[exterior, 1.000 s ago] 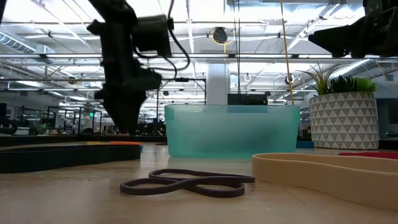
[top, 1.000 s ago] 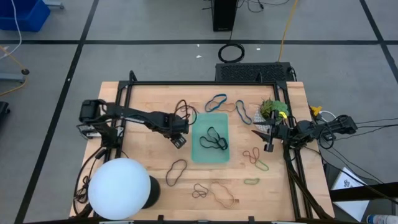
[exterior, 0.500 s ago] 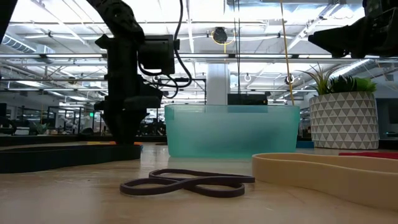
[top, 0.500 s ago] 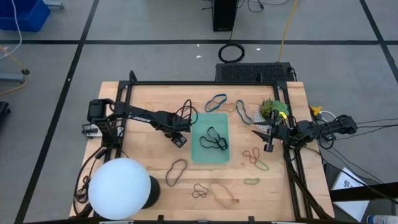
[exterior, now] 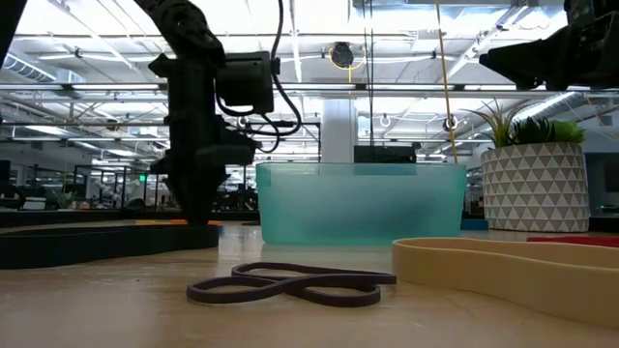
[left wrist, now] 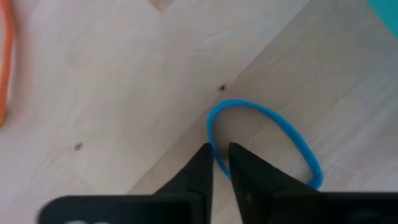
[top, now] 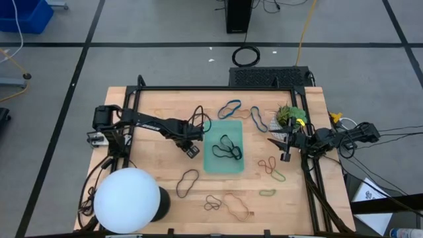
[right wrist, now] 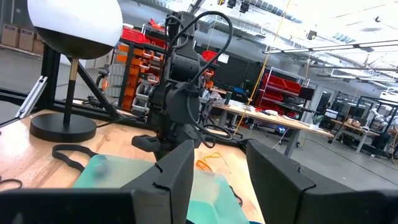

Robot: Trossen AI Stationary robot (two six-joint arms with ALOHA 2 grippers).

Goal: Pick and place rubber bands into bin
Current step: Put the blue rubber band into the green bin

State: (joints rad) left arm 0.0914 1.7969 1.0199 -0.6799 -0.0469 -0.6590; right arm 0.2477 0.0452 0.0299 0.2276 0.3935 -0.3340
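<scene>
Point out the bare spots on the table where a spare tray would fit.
Free: the strip between the lamp and the left arm, and the far left corner behind that arm. Crowded: rubber bands litter the near edge, the stretch right of the bin and the far side beside the plant.

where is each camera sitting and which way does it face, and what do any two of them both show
High view: overhead, facing straight down; both arms, left gripper beside the bin.
Low view: table-top height, facing level across; an arm stands left of the bin.
Left wrist view: close above the table; own jaws nearly shut around a blue rubber band.
Right wrist view: looks across at the left arm, past its own open jaws.
Shared: high and low views both show the bin.
</scene>
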